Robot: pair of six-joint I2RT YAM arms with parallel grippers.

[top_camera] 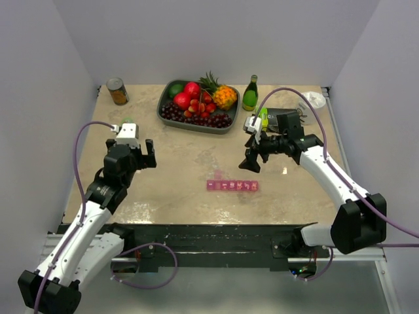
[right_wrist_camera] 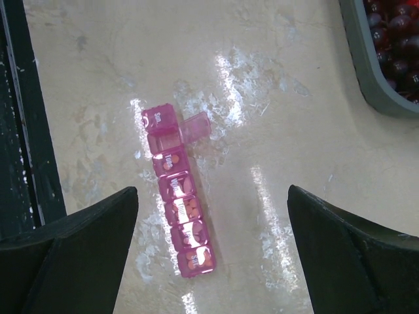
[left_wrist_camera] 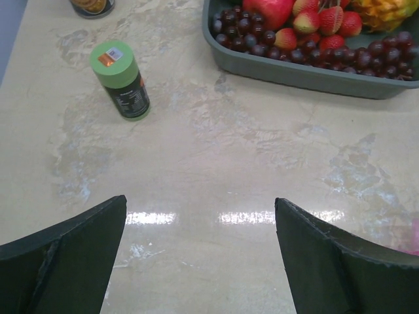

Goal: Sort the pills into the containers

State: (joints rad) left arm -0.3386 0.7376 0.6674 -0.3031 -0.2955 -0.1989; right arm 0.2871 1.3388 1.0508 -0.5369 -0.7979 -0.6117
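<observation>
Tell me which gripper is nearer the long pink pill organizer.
Right. The right gripper hangs just beyond the right end of the long translucent pink pill organizer, jaws open. The left gripper sits far off to the organizer's left, jaws open too.

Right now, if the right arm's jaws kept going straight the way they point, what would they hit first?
Most likely the pink pill organizer, lying on the table between the open jaws in the wrist view. It sits a little off-centre, so they might touch bare table instead.

Left gripper point(left_wrist_camera: 200, 198) spread wide over the table point(left_wrist_camera: 216, 150); green-capped bottle point(left_wrist_camera: 122, 82) stands left of fruit tray point(left_wrist_camera: 294, 72).
</observation>
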